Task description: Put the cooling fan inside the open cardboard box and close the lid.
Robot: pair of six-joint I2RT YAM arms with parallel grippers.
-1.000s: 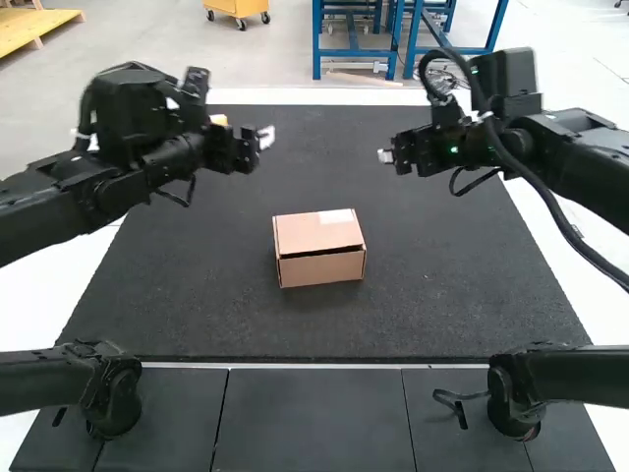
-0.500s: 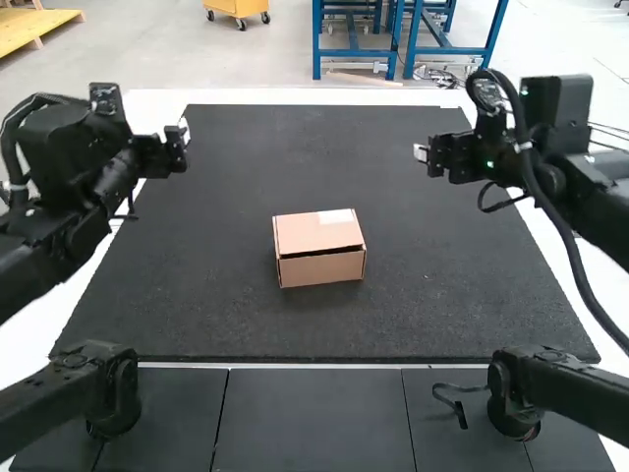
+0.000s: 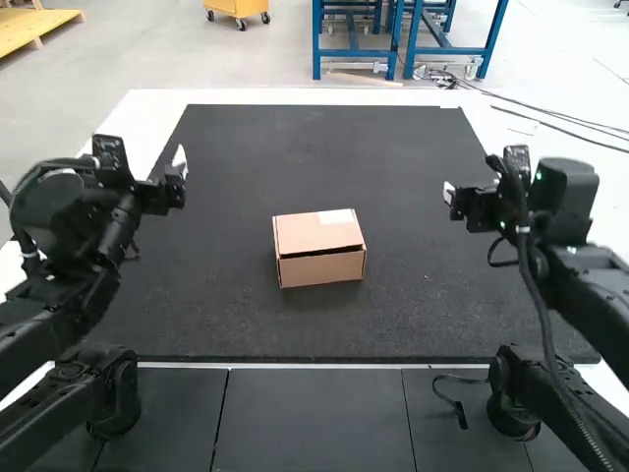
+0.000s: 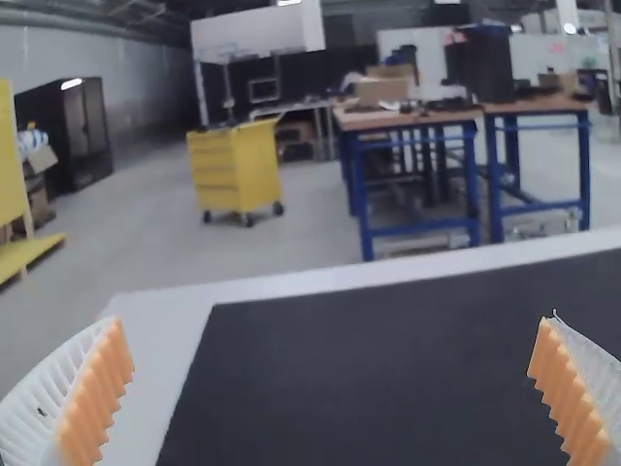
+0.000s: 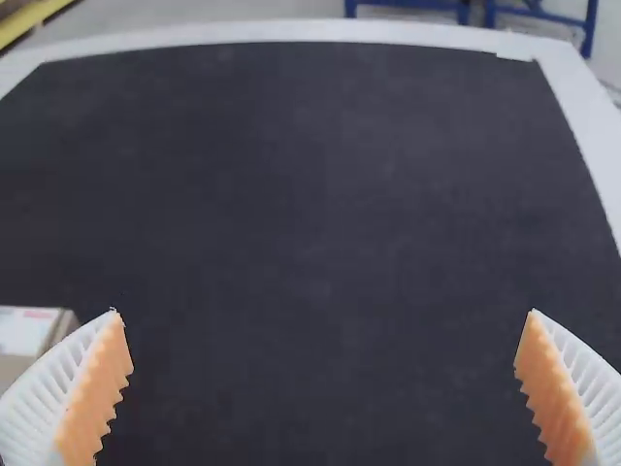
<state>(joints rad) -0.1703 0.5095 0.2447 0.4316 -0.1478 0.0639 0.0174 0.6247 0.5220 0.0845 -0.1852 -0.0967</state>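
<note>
One cardboard box sits at frame centre on the black mat, its lid flaps down. The left gripper hangs at mid-left of the frame and the right gripper at mid-right. Both are well apart from the box, fingers spread wide, empty.

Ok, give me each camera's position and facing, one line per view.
High view: above and behind the arms, looking forward and down at the mat and closed cardboard box; both arms show, with left pincer and right pincer.
Left wrist view: on the left wrist, facing level over the mat's far edge; its own spread fingers show.
Right wrist view: on the right wrist, looking down at the mat; own spread fingers show.
Shared: right wrist and high views both catch the box.
</note>
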